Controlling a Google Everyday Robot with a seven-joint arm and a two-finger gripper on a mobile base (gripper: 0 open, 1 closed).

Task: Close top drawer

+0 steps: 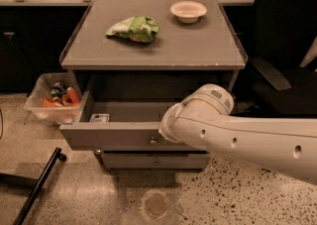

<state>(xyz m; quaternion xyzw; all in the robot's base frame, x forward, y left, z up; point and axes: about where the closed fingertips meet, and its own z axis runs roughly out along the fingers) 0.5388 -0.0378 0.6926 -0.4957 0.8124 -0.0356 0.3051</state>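
The top drawer [111,136] is the uppermost grey drawer of the cabinet and stands pulled out. Its small round metal knob [153,141] shows at the middle of the flat front panel. A small white packet [99,118] lies in the left front corner of its grey tray. My white arm [237,137] reaches in from the right, across the right half of the drawer. My gripper [162,132] is at the arm's end, against the top edge of the front panel just above the knob. The arm hides the drawer's right part.
A lower grey drawer [156,161] with a knob is shut below. The cabinet top [198,45] carries a green bag [133,28] and a white bowl [188,11]. A clear bin [52,102] with cans stands at the left, a black chair [285,70] at the right, and a black bar [37,187] lies on the floor.
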